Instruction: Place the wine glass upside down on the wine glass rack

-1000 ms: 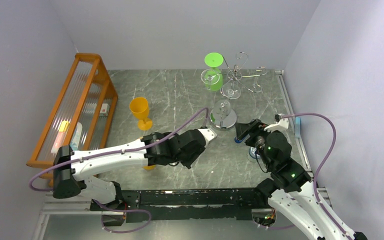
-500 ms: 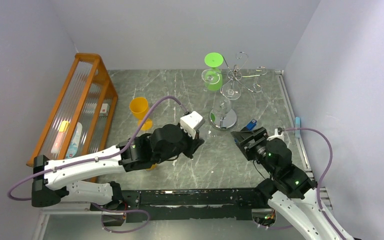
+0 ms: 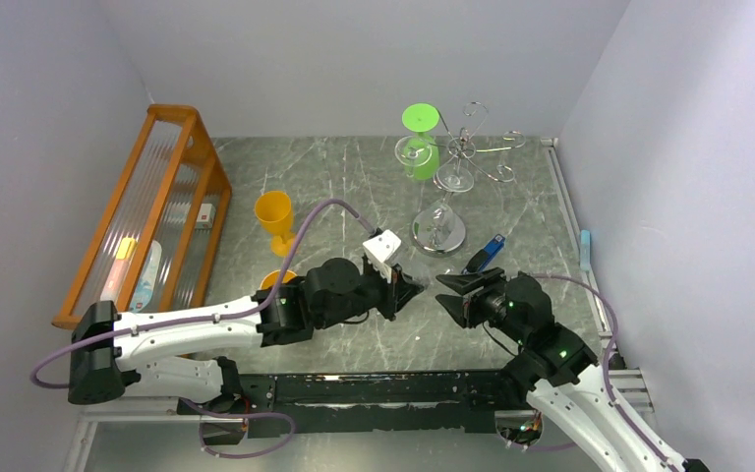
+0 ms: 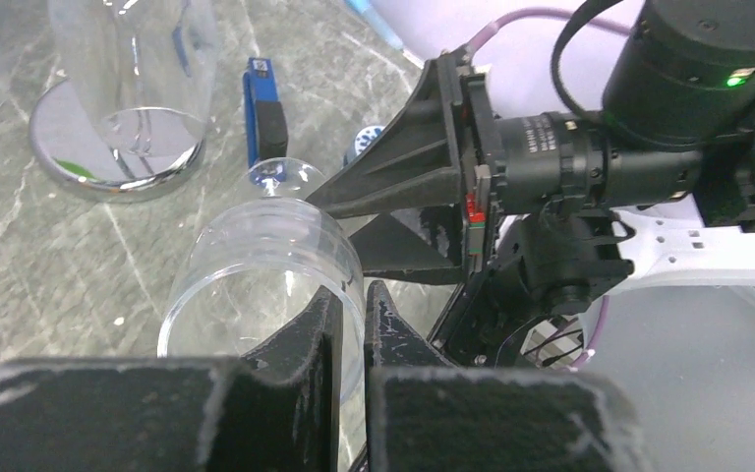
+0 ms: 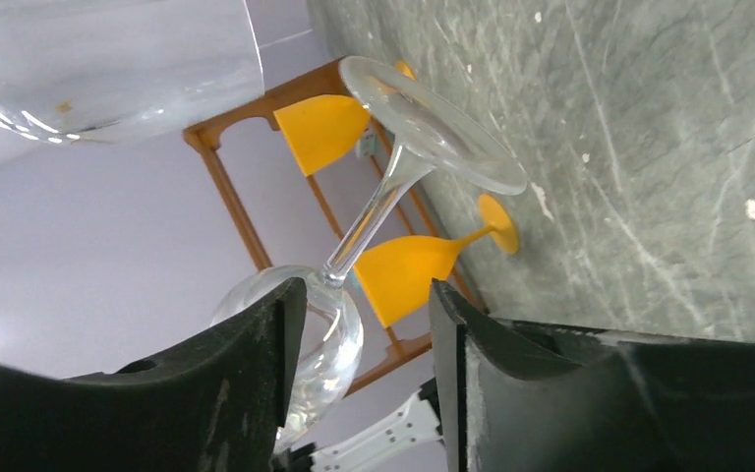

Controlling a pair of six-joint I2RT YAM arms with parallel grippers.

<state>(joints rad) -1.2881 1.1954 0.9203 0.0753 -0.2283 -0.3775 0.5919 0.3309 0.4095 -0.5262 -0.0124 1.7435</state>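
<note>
Left gripper (image 4: 349, 329): jaws closed onto the rim of the wine glass (image 4: 256, 265), one finger (image 4: 305, 344) inside the bowl and one outside, as seen in the left wrist view. The glass is held on its side, with stem and foot pointing away from the left arm.

Right gripper (image 3: 457, 288): jaws spread wide, holding nothing, facing the left gripper (image 3: 405, 287). In the right wrist view the stem of the wine glass (image 5: 374, 216) rises from the gap between the two fingers (image 5: 256, 364), bowl low, foot high. Cannot tell whether either finger touches the glass. In the left wrist view the foot sits just beside the tip of the upper finger of the right gripper (image 4: 339, 221).

Position: the glass (image 3: 421, 276) lies between the two grippers, over the grey marble table (image 3: 354, 187), on the near side of the wine glass rack (image 3: 439, 234) and apart from it.

Rack: the round mirrored base stands on the table, pole upright, curled arms at the top. A green goblet (image 3: 420, 138) hangs upside down on it, with two clear glasses (image 3: 455, 177) beside that.

Other items:
- Blue stick (image 3: 487, 253) lying flat, just right of the rack base.
- Orange goblet (image 3: 275, 218) upright, left of centre.
- Second orange goblet (image 3: 277, 278) partly hidden by the left arm; the right wrist view shows it standing upright.
- Orange wooden rack (image 3: 147, 197) along the left wall.
</note>
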